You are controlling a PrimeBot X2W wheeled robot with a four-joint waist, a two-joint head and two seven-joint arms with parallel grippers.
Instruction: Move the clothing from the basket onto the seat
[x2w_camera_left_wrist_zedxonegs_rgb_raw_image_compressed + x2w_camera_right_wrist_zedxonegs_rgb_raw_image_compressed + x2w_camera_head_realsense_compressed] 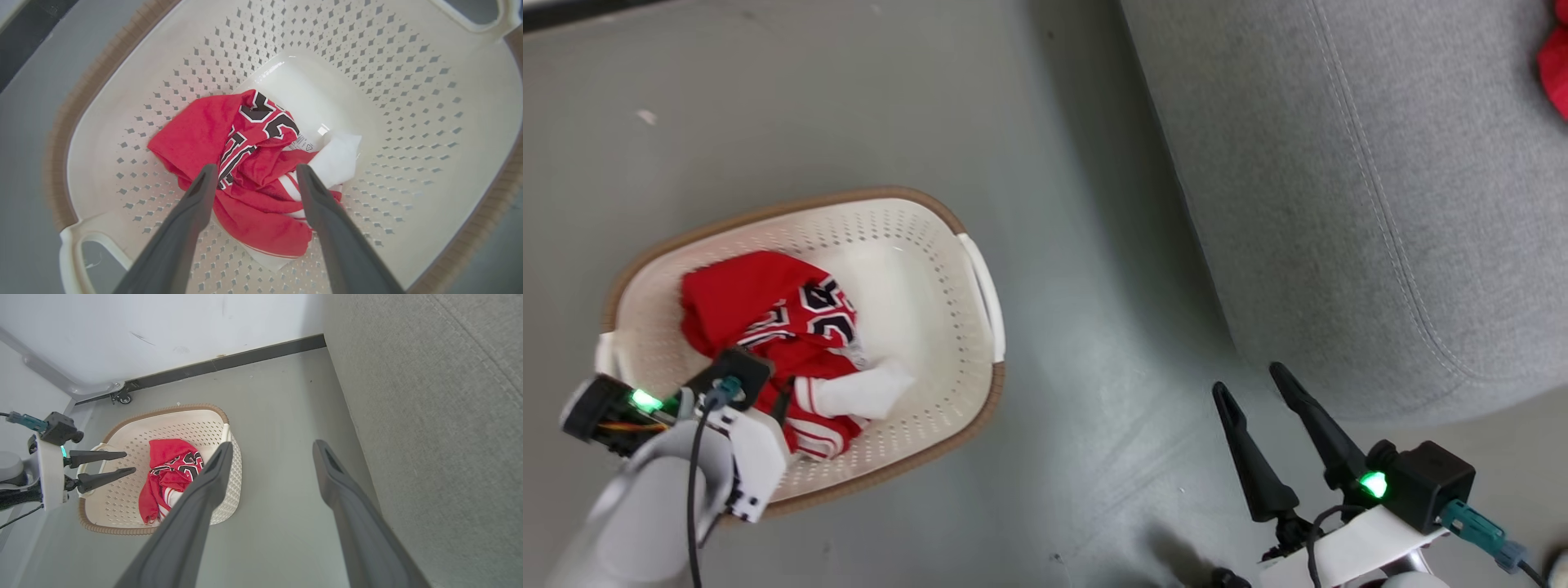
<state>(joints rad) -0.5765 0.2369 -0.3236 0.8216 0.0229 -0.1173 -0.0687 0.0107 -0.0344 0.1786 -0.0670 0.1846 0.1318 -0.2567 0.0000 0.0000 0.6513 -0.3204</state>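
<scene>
**Left gripper** [256, 168]: we record its two dark fingers spread wide with nothing between them. They point down into the basket [890, 194], straight at the clothing [204, 134]. The tips sit close over the heap, and we cannot tell whether they touch it.

**Clothing:** we list one crumpled red heap on the basket's bottom, toward the end nearer the left arm.
- A garment with black-and-white lettering lies uppermost.
- Red-and-white striped edging shows at the heap's near side.
- A white cloth [337, 157] lies against the heap on the side toward the seat [1380, 204], touching the red fabric.
- The rest of the basket's bottom is bare.

**Basket:** cream, with perforated walls, a brown rim and a white handle [982, 286] at each end. We place it on the grey floor [1078, 327], left of the seat and well apart from it.

**Right gripper** [1248, 378]: fingers held apart and empty. We find it above the floor just beside the seat's rounded corner, between basket and seat, with its tips pointing up the head view.

**Seat:** a large grey cushion with a stitched seam. We note a red cloth [1553, 65] on it at the head view's upper right edge.

**Surroundings:** beyond the basket we log a white wall [163, 326], a dark baseboard [245, 359] and a small caster [124, 399].
</scene>
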